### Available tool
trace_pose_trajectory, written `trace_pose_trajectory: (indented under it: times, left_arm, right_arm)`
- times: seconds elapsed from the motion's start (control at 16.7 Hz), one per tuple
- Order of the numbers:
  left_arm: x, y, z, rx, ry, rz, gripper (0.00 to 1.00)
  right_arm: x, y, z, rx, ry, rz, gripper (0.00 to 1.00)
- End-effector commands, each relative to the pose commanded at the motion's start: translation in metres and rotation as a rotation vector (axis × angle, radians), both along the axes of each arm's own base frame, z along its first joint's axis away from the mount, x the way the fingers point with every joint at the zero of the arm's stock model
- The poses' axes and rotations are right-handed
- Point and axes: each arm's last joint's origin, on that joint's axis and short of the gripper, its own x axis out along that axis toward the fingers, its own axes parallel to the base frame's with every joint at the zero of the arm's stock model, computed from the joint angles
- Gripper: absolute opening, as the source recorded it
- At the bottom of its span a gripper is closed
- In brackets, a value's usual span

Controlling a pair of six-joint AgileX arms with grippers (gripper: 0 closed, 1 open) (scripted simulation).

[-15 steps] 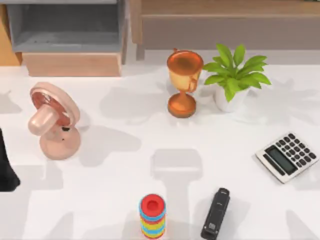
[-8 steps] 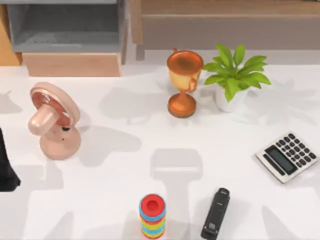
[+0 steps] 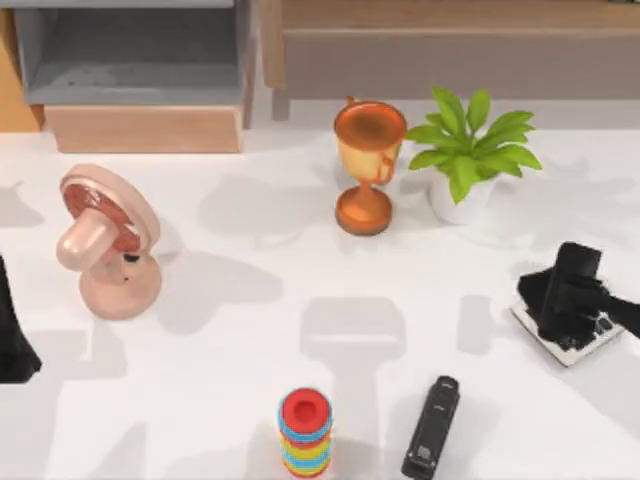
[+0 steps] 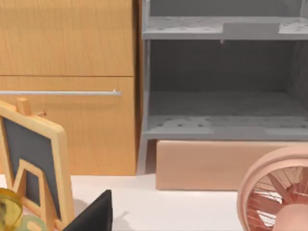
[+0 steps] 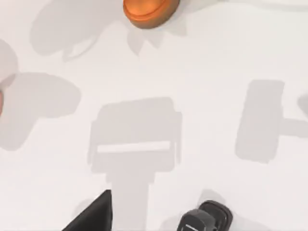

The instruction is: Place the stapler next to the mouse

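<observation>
The stapler lies flat on the white bench near the front edge, right of centre, its long axis running roughly front to back with a slight tilt; in the right wrist view one rounded end of the stapler appears at the frame's edge. Nothing touches it. A stack of coloured rings with a red top stands just to its left, apart from it. The right gripper hovers at the right side of the bench, directly over the grey calculator, covering most of it; whether its fingers are released or clenched cannot be told. The left arm sits parked at the far left edge of the bench; its gripper state cannot be told either. A pink desk fan stands at the left of the bench. An orange trophy cup stands at the back centre, with a potted green plant just to its right. The left wrist view shows a small framed chalkboard and a grey shelf unit beside wooden cabinet fronts.
</observation>
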Motion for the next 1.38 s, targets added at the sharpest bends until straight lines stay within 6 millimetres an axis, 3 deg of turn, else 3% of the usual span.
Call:
trace_pose_trajectory:
  times: [0.36,0.6,0.84,1.2,1.38]
  left_arm:
    - [0.000,0.000,0.000,0.000,0.000,0.000,1.00]
    - [0.000,0.000,0.000,0.000,0.000,0.000,1.00]
    - [0.000,0.000,0.000,0.000,0.000,0.000,1.00]
    - [0.000,0.000,0.000,0.000,0.000,0.000,1.00]
    - [0.000,0.000,0.000,0.000,0.000,0.000,1.00]
  right_arm:
    - [0.039,0.089,-0.024,-0.162,0.524,-0.092,1.00]
    - [0.055,0.126,-0.047,-0.277,0.697,-0.188,1.00]
    - [0.063,0.140,-0.060,-0.331,0.762,-0.245,1.00]
    - [0.064,0.139,-0.061,-0.330,0.763,-0.248,1.00]
    - [0.064,0.140,-0.079,-0.332,0.764,-0.246,1.00]
